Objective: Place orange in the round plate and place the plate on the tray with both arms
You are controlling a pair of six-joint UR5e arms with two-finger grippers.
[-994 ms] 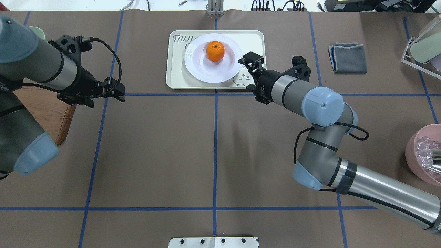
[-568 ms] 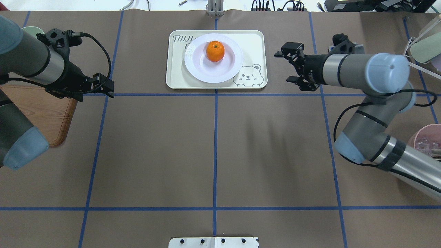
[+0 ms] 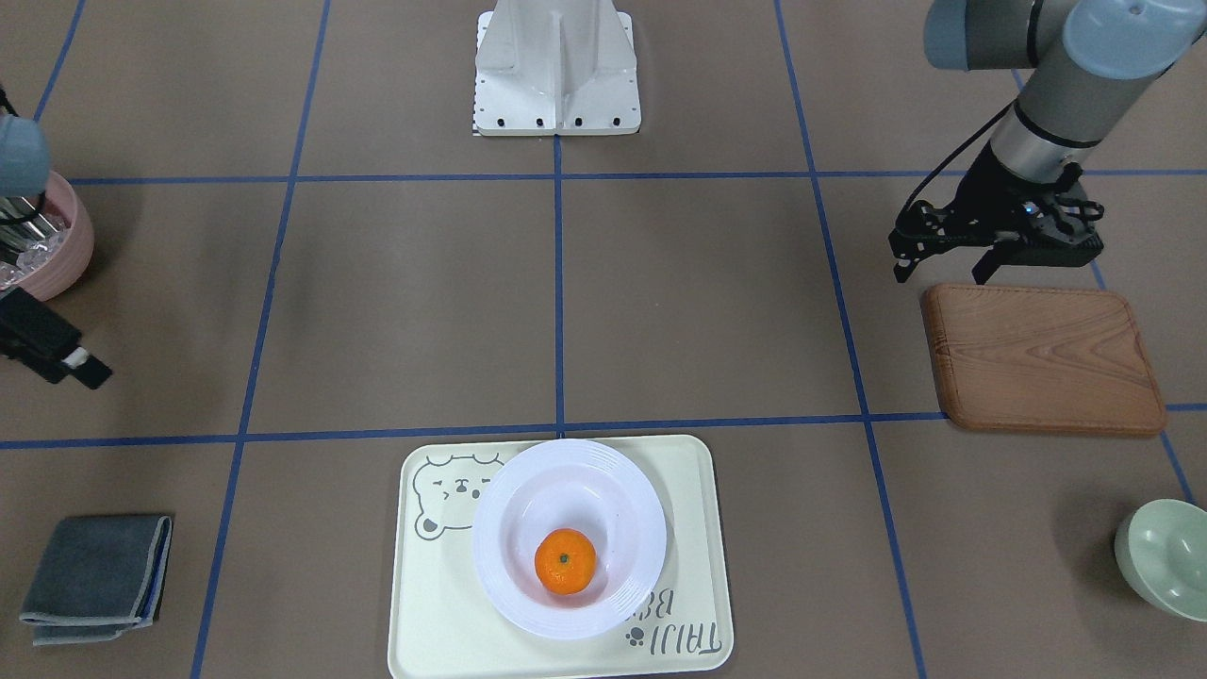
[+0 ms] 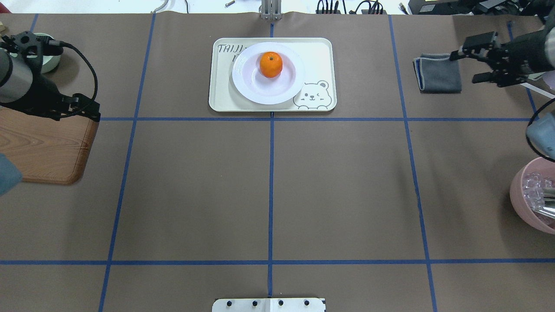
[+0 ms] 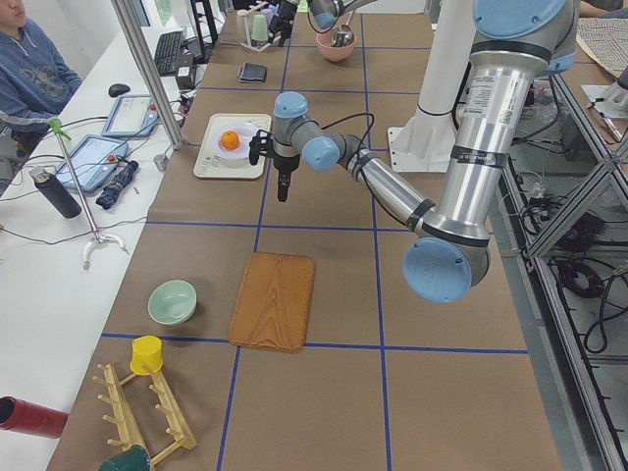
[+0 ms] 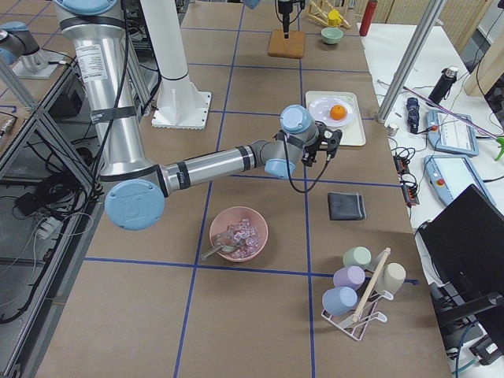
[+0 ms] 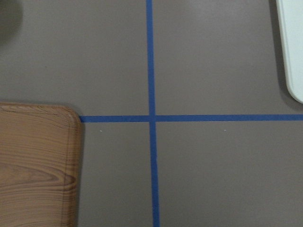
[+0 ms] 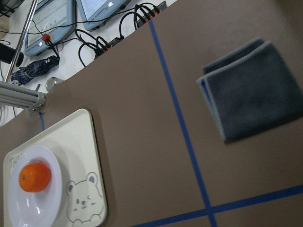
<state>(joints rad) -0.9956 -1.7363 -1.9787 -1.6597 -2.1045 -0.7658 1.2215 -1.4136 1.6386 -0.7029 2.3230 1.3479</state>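
The orange lies in the middle of the white round plate. The plate rests on the cream bear tray at the table's far centre. My left gripper hovers open and holding nothing by the wooden board's far corner, well left of the tray. My right gripper is open and holds nothing, far right of the tray, just beyond the grey cloth. Neither gripper touches the plate or tray.
A wooden board lies at the left. A folded grey cloth lies at the right. A pink bowl stands at the right edge and a pale green bowl at the far left. A person sits beyond the table's far side.
Both arms have pulled outward from the tray. The right gripper went from the plate's right rim past the grey cloth. The left gripper slid left to the board. Plate and orange stayed put.
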